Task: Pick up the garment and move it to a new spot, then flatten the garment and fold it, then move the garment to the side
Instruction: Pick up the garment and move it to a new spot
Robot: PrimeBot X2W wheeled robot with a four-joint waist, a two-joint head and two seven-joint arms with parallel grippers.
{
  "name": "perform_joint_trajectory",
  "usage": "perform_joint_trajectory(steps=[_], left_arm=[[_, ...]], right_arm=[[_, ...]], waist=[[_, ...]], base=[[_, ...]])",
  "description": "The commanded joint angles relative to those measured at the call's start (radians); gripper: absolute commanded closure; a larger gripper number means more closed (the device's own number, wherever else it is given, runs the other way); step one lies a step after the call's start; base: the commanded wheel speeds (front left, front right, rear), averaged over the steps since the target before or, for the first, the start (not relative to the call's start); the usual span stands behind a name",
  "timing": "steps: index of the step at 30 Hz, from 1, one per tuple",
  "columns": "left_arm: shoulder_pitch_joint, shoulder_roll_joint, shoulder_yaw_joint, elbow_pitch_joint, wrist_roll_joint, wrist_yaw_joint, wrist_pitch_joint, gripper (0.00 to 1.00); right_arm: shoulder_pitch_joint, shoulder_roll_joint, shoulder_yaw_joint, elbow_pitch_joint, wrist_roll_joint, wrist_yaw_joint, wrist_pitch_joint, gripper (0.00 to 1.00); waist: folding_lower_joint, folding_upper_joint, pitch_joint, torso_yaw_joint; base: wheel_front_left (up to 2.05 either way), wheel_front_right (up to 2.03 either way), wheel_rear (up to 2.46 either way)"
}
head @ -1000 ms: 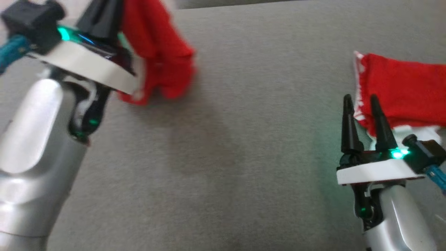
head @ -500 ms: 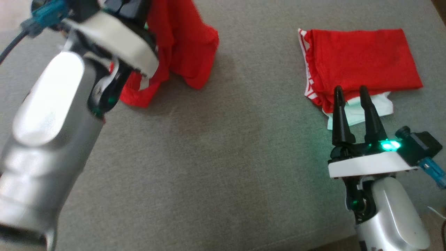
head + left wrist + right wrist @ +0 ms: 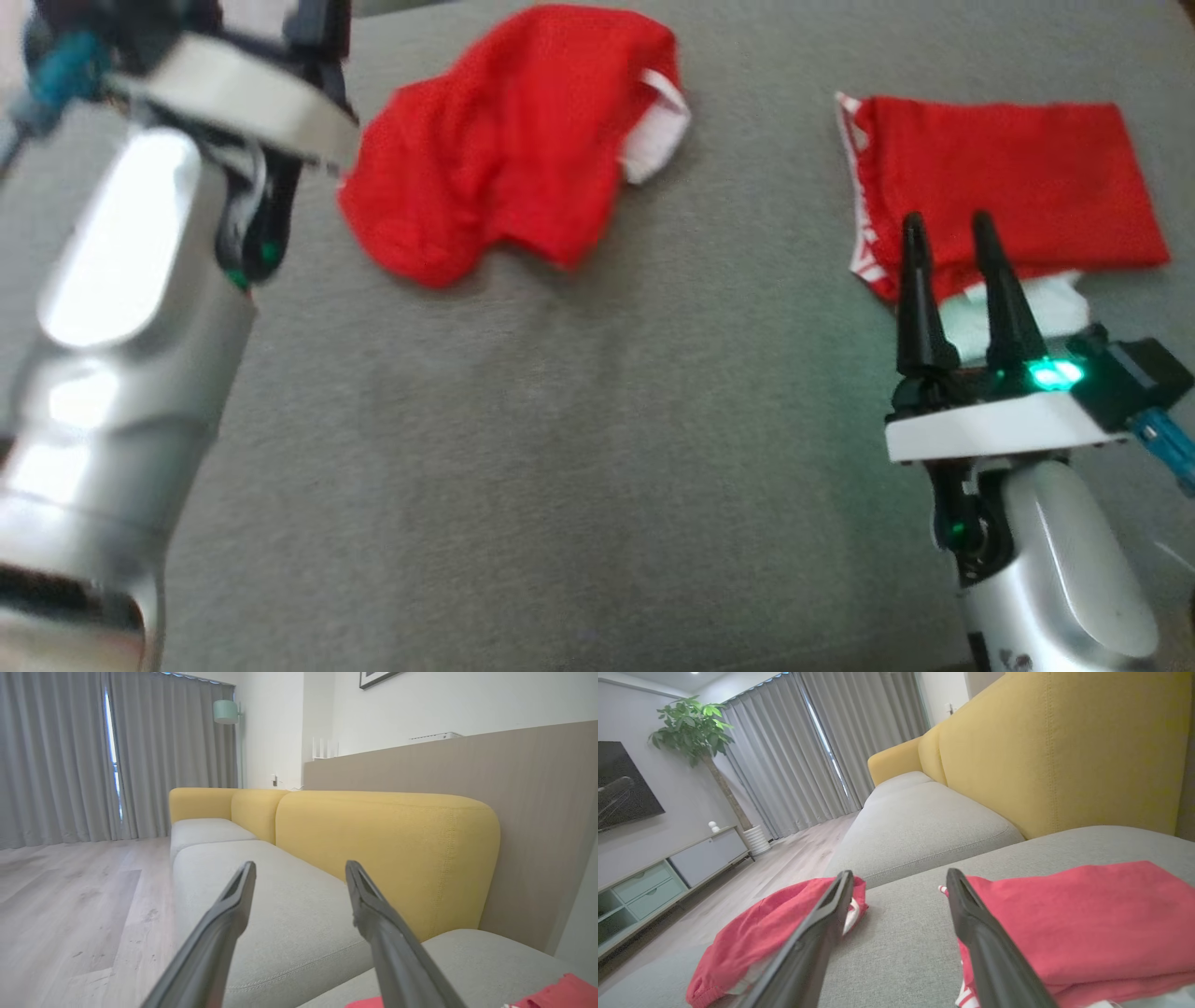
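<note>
Red garment (image 3: 513, 149) lies crumpled on the grey sofa cushion (image 3: 597, 420), apart from a folded red pile (image 3: 1008, 177). The robot's left gripper (image 3: 299, 868) hangs open and empty beside the garment; the right gripper (image 3: 945, 224) hovers open, empty, near the pile. Flattening looks next: each gripper should pinch an opposite edge, low to the cushion, and draw outward evenly.

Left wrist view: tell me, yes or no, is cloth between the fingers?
No, the left gripper stands open, the grey sofa seat visible between its fingers.
</note>
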Motion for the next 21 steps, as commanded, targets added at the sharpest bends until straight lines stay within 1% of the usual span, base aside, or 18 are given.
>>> perform_joint_trajectory(steps=[1, 6, 7, 13, 15, 17, 20, 21], left_arm=[[0.016, 0.043, 0.032, -0.03, -0.006, -0.002, -0.025, 0.0], [0.18, 0.059, 0.039, -0.099, -0.011, 0.019, -0.072, 0.0], [0.18, 0.059, 0.039, -0.099, -0.011, 0.019, -0.072, 0.0], [0.441, 0.07, 0.061, -0.243, -0.002, 0.077, -0.093, 0.0], [0.534, 0.055, 0.088, -0.305, 0.0, 0.114, -0.095, 0.0], [0.629, 0.031, 0.114, -0.379, 0.013, 0.14, -0.095, 0.0], [0.741, -0.006, 0.15, -0.454, 0.043, 0.165, -0.095, 0.0], [0.766, -0.017, 0.158, -0.469, 0.053, 0.165, -0.095, 0.0]], right_arm=[[0.011, -0.004, 0.007, -0.026, -0.016, -0.001, -0.011, 0.0], [0.046, -0.004, -0.026, -0.015, -0.053, -0.001, -0.011, 0.0], [0.046, -0.004, -0.026, -0.015, -0.053, -0.001, -0.011, 0.0], [0.09, -0.004, -0.036, -0.002, -0.076, -0.001, -0.011, 0.0], [0.104, -0.004, -0.037, 0.001, -0.073, -0.001, -0.011, 0.0], [0.118, -0.004, -0.043, 0.002, -0.064, -0.001, -0.011, 0.0], [0.134, -0.004, -0.054, 0.001, -0.056, -0.001, -0.011, 0.0], [0.137, -0.004, -0.054, 0.001, -0.057, -0.001, -0.011, 0.0]], waist=[[-0.0001, 0.0, -0.044, 0.056], [-0.0001, 0.0, -0.101, 0.143], [-0.0001, 0.0, -0.101, 0.143], [-0.0001, 0.0, -0.147, 0.207], [-0.0001, 0.0, -0.16, 0.219], [-0.0001, 0.0, -0.169, 0.231], [-0.0001, 0.0, -0.174, 0.251], [-0.0001, 0.0, -0.173, 0.257]], base=[[0.0, 0.0, 0.0], [0.0, 0.0, 0.0], [0.0, 0.0, 0.0], [0.0, 0.0, 0.0], [0.0, 0.0, 0.0], [0.0, 0.0, 0.0], [0.0, 0.0, 0.0], [0.0, 0.0, 0.0]])
